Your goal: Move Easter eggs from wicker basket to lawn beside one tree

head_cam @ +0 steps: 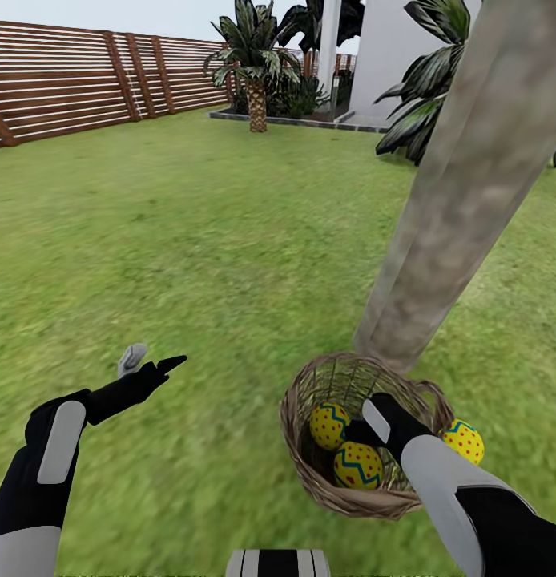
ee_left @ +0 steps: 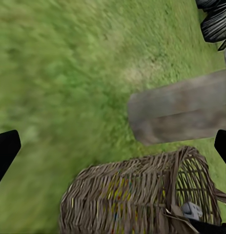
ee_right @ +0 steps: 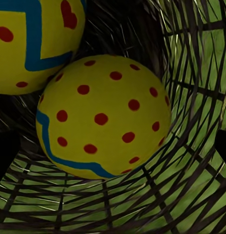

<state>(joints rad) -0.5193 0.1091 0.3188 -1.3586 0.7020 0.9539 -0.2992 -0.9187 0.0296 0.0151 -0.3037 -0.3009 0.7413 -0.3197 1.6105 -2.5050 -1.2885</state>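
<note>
Fenced garden, lawn (head_cam: 190, 240) broad and green, slat fence (head_cam: 62, 80) behind. Wicker basket (head_cam: 310, 473) seen at foot of tree (head_cam: 462, 200) trunk, standing upright. Two Easter eggs (head_cam: 356, 465) seen inside basket, third (head_cam: 464, 439) seen past right rim, by forearm; whether inside cannot be told. Right gripper (head_cam: 360, 431) reached into basket, dotted egg (ee_right: 105, 117) close ahead between fingers, not yet gripped; jaw opening cannot be judged. Left gripper (head_cam: 150, 365) hangs over grass, fingers spread, nothing held. Advice: jaws to be centred on egg's widest part, closed gently, lifted straight to clear wicker.
</note>
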